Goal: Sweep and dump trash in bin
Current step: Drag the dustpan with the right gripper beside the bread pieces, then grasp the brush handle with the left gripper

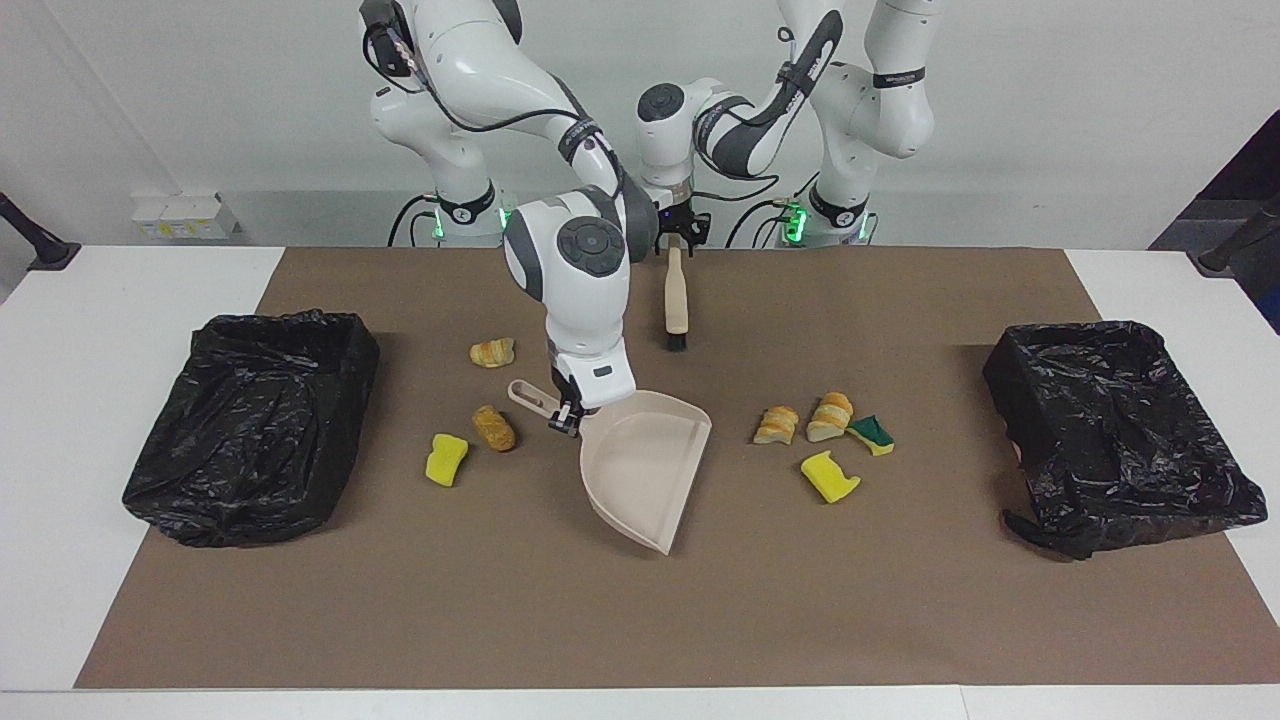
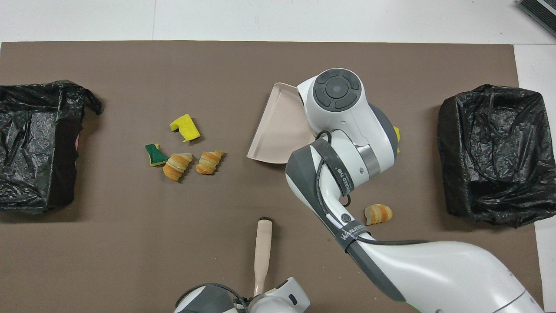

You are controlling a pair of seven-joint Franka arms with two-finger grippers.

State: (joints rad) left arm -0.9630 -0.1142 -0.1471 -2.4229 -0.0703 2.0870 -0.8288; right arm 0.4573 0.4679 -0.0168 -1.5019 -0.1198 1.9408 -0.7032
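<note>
I'm pinching the dustpan (image 1: 640, 465) handle in the right claw (image 1: 566, 420) | left claw (image 1: 678, 240) is closing on the brush (image 1: 676, 300) handle end | trash (image 1: 818, 440) lying on the worktop (image 1: 900, 620)

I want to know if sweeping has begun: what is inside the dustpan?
The part of the dustpan pan that shows is bare, with no trash in it. In the overhead view the right arm covers its handle end, but the facing view shows nothing there either.

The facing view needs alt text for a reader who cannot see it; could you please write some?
The right gripper is shut on the handle of a beige plastic dustpan at mid-table, and the left gripper is closing on a beige brush. Bread chunks and yellow sponge pieces lie scattered between two black-lined bins.
</note>
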